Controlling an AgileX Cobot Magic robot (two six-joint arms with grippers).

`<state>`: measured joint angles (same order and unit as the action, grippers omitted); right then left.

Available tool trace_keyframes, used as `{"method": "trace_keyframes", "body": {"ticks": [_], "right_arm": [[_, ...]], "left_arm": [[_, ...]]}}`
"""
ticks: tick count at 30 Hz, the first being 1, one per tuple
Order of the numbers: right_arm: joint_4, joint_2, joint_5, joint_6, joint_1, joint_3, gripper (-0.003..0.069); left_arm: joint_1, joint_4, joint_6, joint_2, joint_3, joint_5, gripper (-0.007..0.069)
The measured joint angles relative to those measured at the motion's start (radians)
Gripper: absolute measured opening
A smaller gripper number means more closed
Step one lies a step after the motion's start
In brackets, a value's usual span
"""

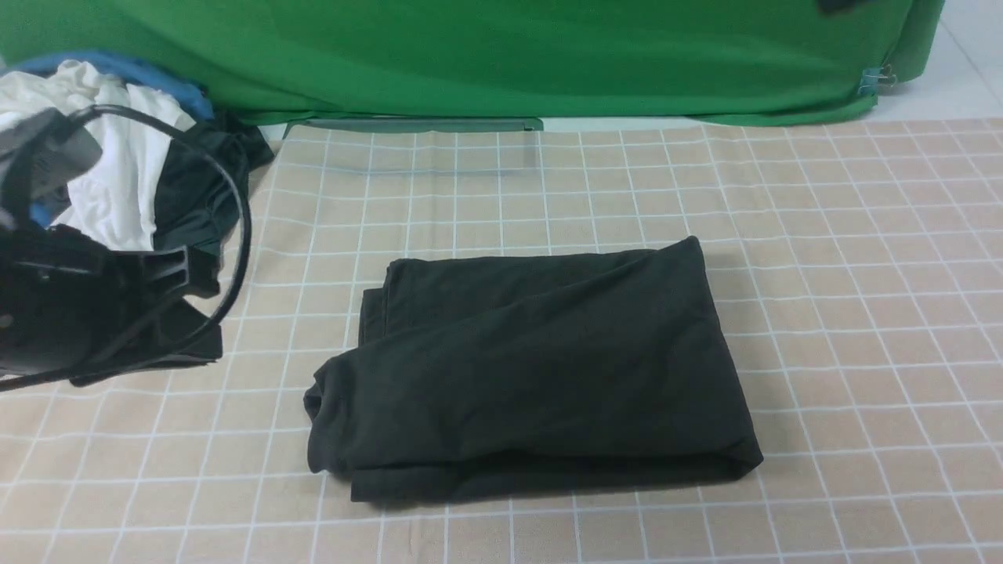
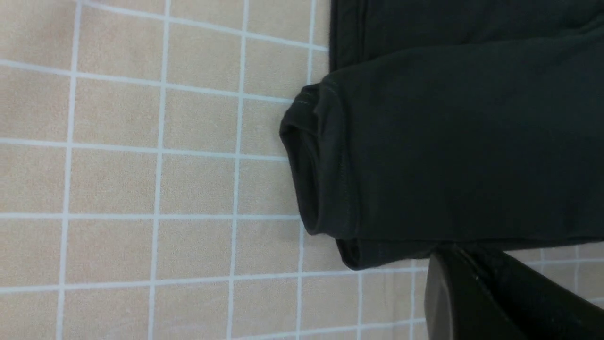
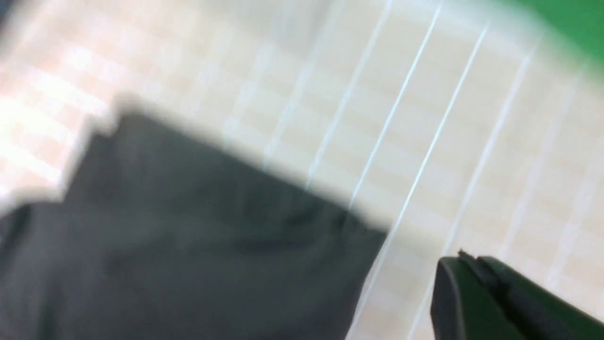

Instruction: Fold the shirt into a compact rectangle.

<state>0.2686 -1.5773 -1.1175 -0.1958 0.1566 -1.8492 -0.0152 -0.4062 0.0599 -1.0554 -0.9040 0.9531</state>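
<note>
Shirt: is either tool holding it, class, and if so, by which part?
Neither tool holds the shirt; it lies on the table, gripped nowhere.

So the shirt [image 1: 533, 376] on my feed is dark, matt cloth, mostly smooth, with soft creases and a stitched seam showing along one folded edge. Table cover [image 1: 862, 313] is beige with pale grid lines, dull rather than shiny, and gently rippled, kinda like thin fabric or vinyl; can't call which from here. Green drape [image 1: 509, 63] at the back is matt cloth with loose wrinkles. The white garment [image 1: 117, 157] is soft, crumpled cloth, and the dark garment [image 1: 196, 188] beside it is matt cloth too. My left gripper [image 2: 455, 250] looks like smooth, hard black plastic with a faint sheen, though the wrist view's pretty dim there, so maybe painted metal.
</note>
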Motion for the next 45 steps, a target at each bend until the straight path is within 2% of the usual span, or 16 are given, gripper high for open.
{"method": "trace_keyframes", "body": {"ticks": [4,8,11,12,19,24,29,45], "right_arm": [[-0.023,0.217,0.083,0.001,-0.002,0.026,0.0031],[-0.083,0.401,0.192,0.001,-0.002,0.16,0.0031],[-0.151,0.627,0.388,0.019,-0.002,0.436,0.0031],[-0.155,0.64,0.413,0.019,-0.002,0.472,0.0031],[-0.176,1.112,0.873,0.02,-0.003,1.114,0.0031],[-0.176,1.341,1.103,0.02,-0.003,1.37,0.0031],[-0.176,1.469,1.181,0.021,-0.003,1.453,0.0055],[-0.176,1.484,1.202,0.022,-0.003,1.457,0.0104]], "left_arm": [[0.0,-0.005,-0.008,0.153,0.027,-0.008,0.0003],[0.0,-0.01,-0.021,0.276,0.05,-0.035,0.0003],[0.0,-0.01,-0.028,0.384,0.08,-0.09,0.0003],[0.0,-0.01,-0.028,0.394,0.085,-0.098,0.0003],[0.0,-0.004,-0.03,0.482,0.155,-0.215,0.0003],[0.0,-0.006,-0.03,0.482,0.18,-0.26,0.0003],[0.0,-0.006,-0.03,0.482,0.182,-0.292,0.0003],[0.0,-0.006,-0.03,0.482,0.182,-0.309,0.0003]]}}
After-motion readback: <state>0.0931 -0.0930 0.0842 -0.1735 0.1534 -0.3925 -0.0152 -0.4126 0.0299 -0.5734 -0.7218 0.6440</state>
